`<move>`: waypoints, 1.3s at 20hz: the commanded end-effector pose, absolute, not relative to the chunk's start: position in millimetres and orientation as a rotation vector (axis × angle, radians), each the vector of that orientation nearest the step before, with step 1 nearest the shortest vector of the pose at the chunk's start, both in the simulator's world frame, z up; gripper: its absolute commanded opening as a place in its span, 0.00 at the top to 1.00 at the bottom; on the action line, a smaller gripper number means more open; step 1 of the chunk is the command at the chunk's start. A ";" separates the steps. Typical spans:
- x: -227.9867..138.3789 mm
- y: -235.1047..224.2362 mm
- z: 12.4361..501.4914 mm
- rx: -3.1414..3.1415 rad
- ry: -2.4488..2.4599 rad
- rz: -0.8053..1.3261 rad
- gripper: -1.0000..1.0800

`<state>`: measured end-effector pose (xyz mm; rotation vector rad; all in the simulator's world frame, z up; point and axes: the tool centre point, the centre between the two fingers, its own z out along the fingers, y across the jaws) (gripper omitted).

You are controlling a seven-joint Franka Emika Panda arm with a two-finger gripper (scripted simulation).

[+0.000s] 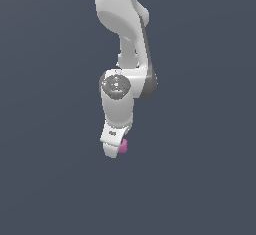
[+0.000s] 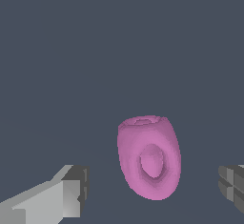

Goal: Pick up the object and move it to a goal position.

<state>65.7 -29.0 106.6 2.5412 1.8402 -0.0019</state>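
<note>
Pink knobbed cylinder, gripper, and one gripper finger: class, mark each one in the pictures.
pink knobbed cylinder [image 2: 150,158]: wrist view, on the raised round knob.
gripper [image 2: 152,189]: wrist view, midway between its fingertips.
gripper finger [image 2: 71,192]: wrist view, on its pale flat pad face.

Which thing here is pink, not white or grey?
The small pink stubby cylinder with a round knob, sitting between the grey gripper fingers, untouched; the robot arm is white.
</note>
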 end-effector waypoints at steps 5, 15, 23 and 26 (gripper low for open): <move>69.7 -35.3 98.9 2.444 1.972 -0.001 0.04; 71.4 -38.4 95.1 2.399 2.029 0.000 0.04; 70.7 -38.1 69.9 2.396 2.032 0.000 0.04; 70.1 -38.0 54.0 2.394 2.034 0.000 0.04</move>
